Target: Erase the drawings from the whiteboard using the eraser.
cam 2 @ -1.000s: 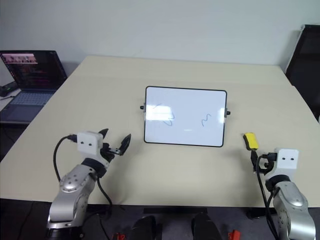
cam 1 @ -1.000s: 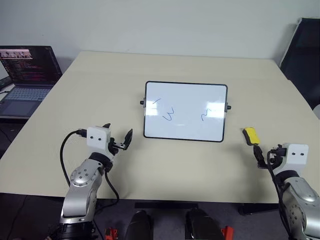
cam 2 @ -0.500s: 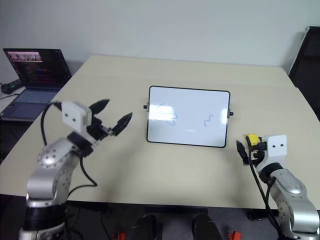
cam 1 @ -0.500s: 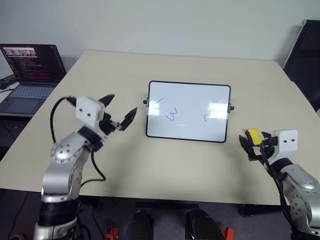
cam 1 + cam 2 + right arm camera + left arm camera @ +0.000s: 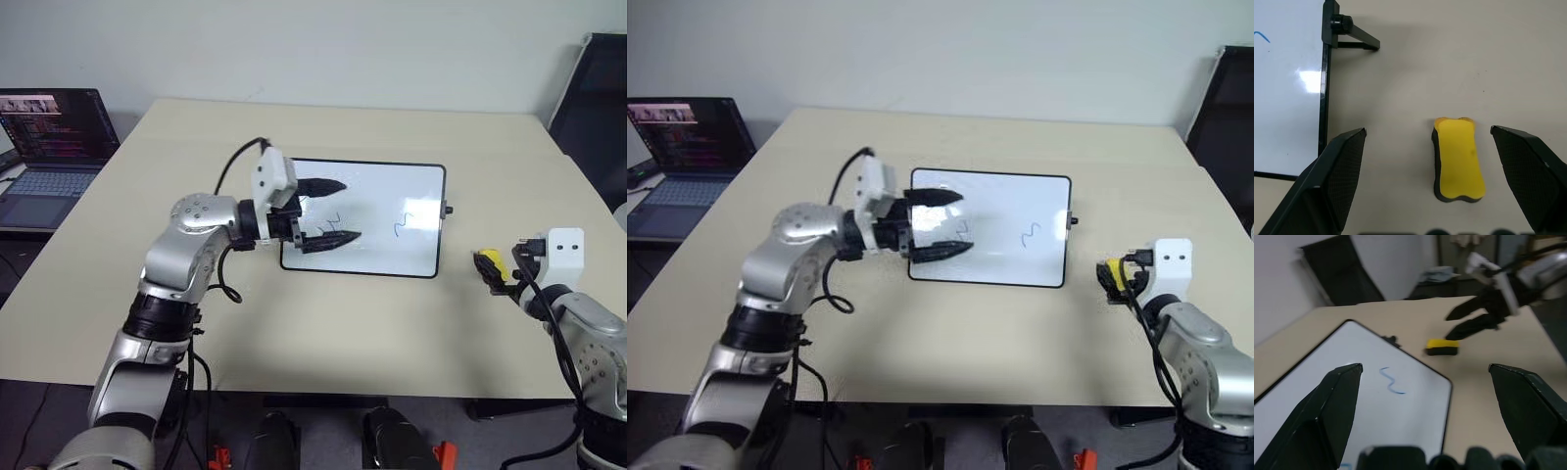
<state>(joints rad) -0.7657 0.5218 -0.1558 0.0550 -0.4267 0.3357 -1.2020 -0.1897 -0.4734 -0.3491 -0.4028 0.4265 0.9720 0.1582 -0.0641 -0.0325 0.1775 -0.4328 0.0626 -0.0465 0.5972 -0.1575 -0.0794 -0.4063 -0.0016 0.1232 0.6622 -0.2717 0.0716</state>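
The whiteboard stands tilted on its stand in the middle of the table, with thin blue drawings on it: one squiggle on its right half and another on its left half. My left gripper hovers open over the board's left half, pointing right, and its fingers partly cover the left squiggle. The yellow eraser with its dark underside lies on the table just right of the board. My right gripper is open just above and short of the eraser, which is not yet between the spread fingers.
An open laptop stands on a side table at the far left. A black chair is at the back right. The board's small black knob and its stand foot stick out toward the eraser.
My left arm swung up and to the right, from the table's front left to over the board. My right gripper edged forward, but its open fingers are not yet either side of the eraser.
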